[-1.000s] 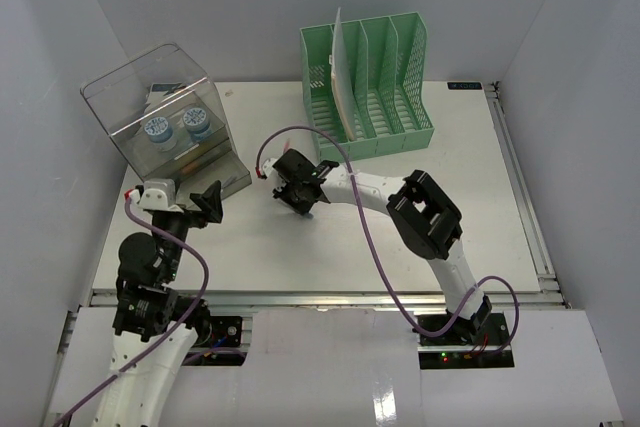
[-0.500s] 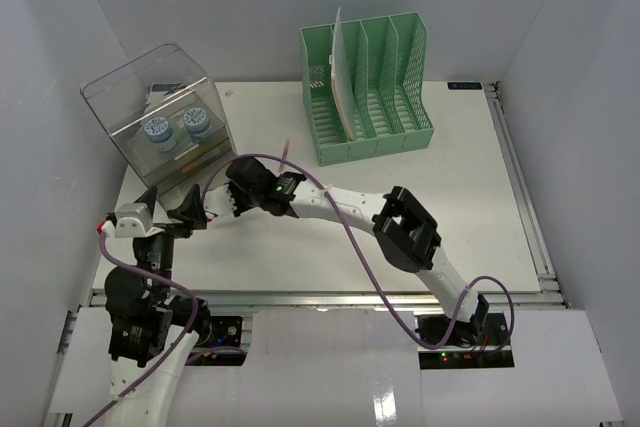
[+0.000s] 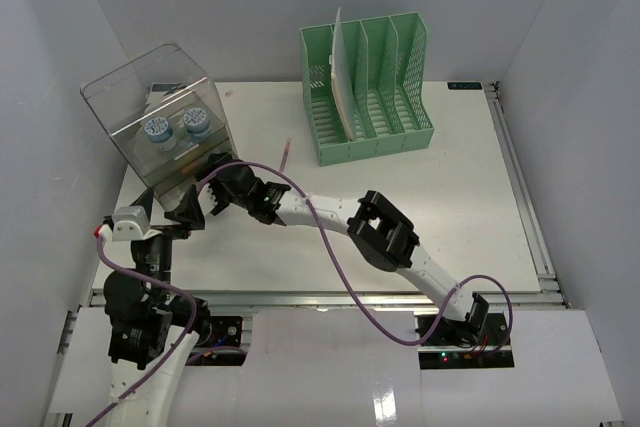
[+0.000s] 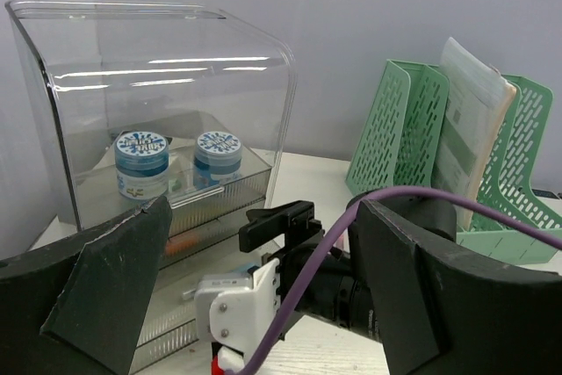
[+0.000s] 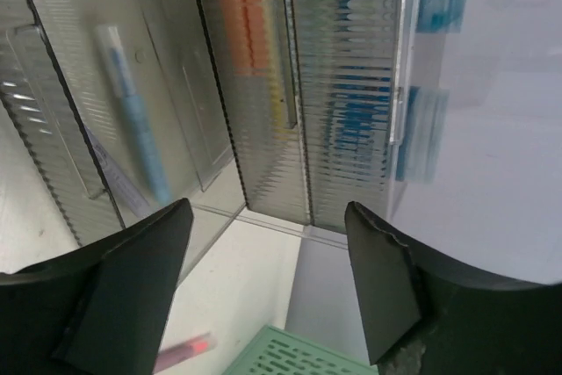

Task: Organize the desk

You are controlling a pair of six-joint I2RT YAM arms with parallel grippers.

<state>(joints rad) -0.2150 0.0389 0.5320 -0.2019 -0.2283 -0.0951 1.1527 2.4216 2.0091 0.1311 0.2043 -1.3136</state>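
Observation:
The white desk (image 3: 450, 187) carries a clear plastic box (image 3: 165, 117) at the back left and a green file rack (image 3: 365, 87) at the back. My right gripper (image 3: 212, 183) (image 5: 268, 217) is open right in front of the box's ribbed drawers (image 5: 263, 85), with nothing between its fingers. A blue pen (image 5: 132, 120) lies in the pulled-out drawer at the left. A red pen (image 3: 286, 154) (image 5: 184, 349) lies loose on the desk. My left gripper (image 3: 172, 203) (image 4: 262, 217) is open and empty just to the left of the right one, facing the box.
Two blue-lidded jars (image 4: 140, 162) stand inside the clear box (image 4: 158, 111). A sheaf of papers (image 4: 470, 120) stands in the green rack (image 4: 395, 129). A purple cable (image 3: 330, 237) trails along the right arm. Grey walls close in the desk on three sides.
My right arm swept left from the middle of the desk to the box's drawers and its jaws opened. My left gripper drew back to the left and stayed open.

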